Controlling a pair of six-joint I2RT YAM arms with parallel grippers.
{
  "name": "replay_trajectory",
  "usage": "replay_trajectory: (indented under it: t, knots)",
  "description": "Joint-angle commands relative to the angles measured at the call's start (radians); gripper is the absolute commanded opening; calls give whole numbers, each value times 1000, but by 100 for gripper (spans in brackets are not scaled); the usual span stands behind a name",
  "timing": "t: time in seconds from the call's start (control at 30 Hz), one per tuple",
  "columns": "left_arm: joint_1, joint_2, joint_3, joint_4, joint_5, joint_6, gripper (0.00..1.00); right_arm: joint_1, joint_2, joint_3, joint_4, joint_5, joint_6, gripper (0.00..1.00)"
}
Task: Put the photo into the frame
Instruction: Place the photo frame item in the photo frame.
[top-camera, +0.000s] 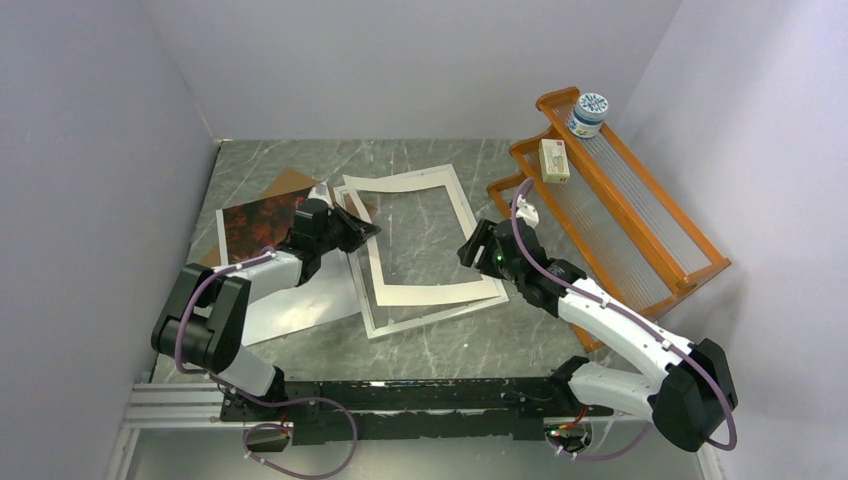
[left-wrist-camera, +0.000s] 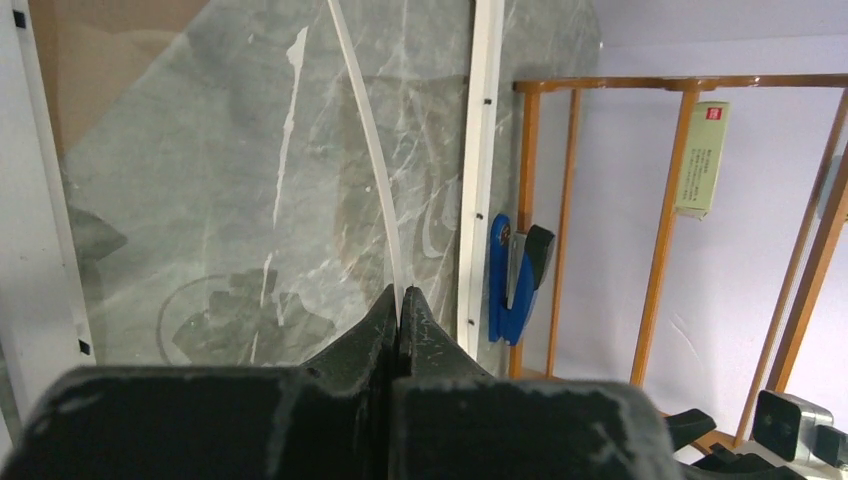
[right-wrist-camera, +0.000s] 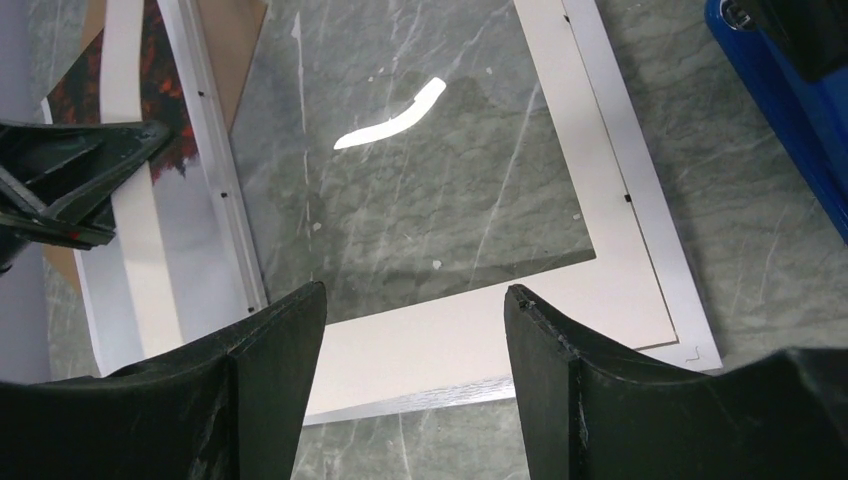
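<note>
Nearest the arm bases, the right gripper (top-camera: 478, 245) hangs released, fingers spread wide, just over the near right corner of the frame (top-camera: 430, 318) and touching nothing. The frame lies flat on the marble table (top-camera: 450, 352), with a white mat (top-camera: 440, 292) sitting askew on top of it. At the frame's left side the left gripper (left-wrist-camera: 400, 300) is clenched on the mat's thin edge, which bows upward from the jaws. The photo (top-camera: 262, 222) is not in the frame: it lies picture-up just left of it, partly beneath the left forearm, with a brown backing board (top-camera: 290, 183) beyond. The risks, as I judge them: the bowed mat could crease or slip from so narrow a pinch. Dragging it could shift the frame, since nothing pins it. The forearm might also scuff the print below. Far right of the frame stands an orange rack (left-wrist-camera: 665, 235) carrying a pale box (top-camera: 553, 160) with a red label and fine print, and a jar (top-camera: 588, 113) with a blue-patterned lid. None of that writing is legible.
</note>
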Motion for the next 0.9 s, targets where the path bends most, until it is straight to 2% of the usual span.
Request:
replay_trajectory:
  t: [0.0,0.17,0.23,0.43,0.53,0.67,0.8,0.87]
  knots:
    - [-17,-51,5,7,-87,32,3,-6,-14,-7,47,22,19,69]
    - [-23,-19,38,-25,-62,57,3,-7,-1,-9,52,11,26,69]
    - [-29,-5,37,-19,-60,57,6,-7,6,-9,51,7,28,69]
    - [-34,4,29,-42,-72,70,29,-8,10,-16,48,1,30,68]
    - [-37,-15,30,-87,-86,75,44,-7,13,-21,56,-5,32,68]
    - [-38,-38,34,-148,-105,89,59,-8,22,-19,59,-15,32,68]
    - [-39,-66,64,-271,-144,99,70,-7,30,-15,50,-10,35,68]
    - [-40,-81,106,-424,-191,94,74,-8,32,-10,38,-8,35,68]
